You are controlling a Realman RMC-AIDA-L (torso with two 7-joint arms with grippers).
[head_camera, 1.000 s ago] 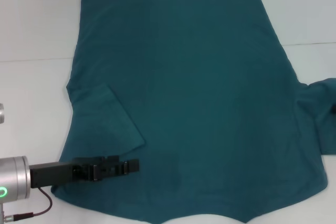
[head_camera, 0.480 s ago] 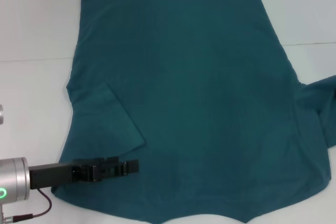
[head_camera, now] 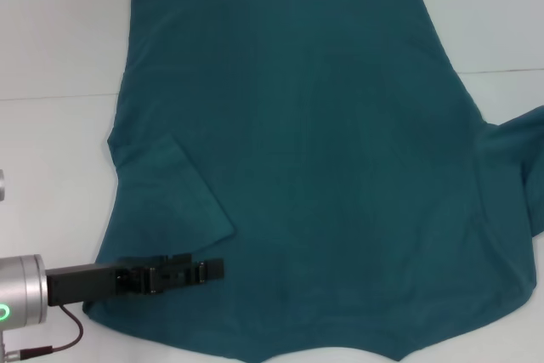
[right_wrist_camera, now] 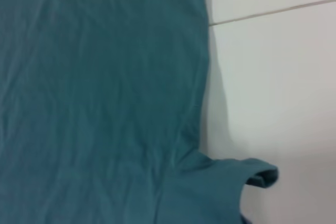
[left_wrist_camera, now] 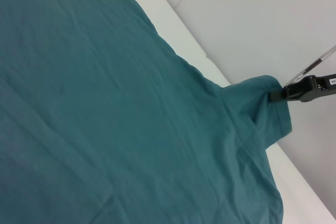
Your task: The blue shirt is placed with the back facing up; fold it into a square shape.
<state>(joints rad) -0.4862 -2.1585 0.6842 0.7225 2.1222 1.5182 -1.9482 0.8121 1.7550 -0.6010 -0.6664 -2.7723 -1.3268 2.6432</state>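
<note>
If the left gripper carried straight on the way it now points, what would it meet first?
The left gripper points toward the robot's right, low over the blue shirt. Its line crosses only shirt fabric; whether it would snag cloth or pass just above is unclear from here.

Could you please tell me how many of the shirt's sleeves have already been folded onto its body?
1. The left sleeve lies folded flat on the blue shirt, beside the left gripper. The right sleeve is pinched and lifted at the shirt's edge by the right gripper.

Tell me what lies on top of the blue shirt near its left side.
On the blue shirt lies its own left sleeve, folded inward, and the left gripper is over the near edge. The fabric beneath the sleeve is covered.
</note>
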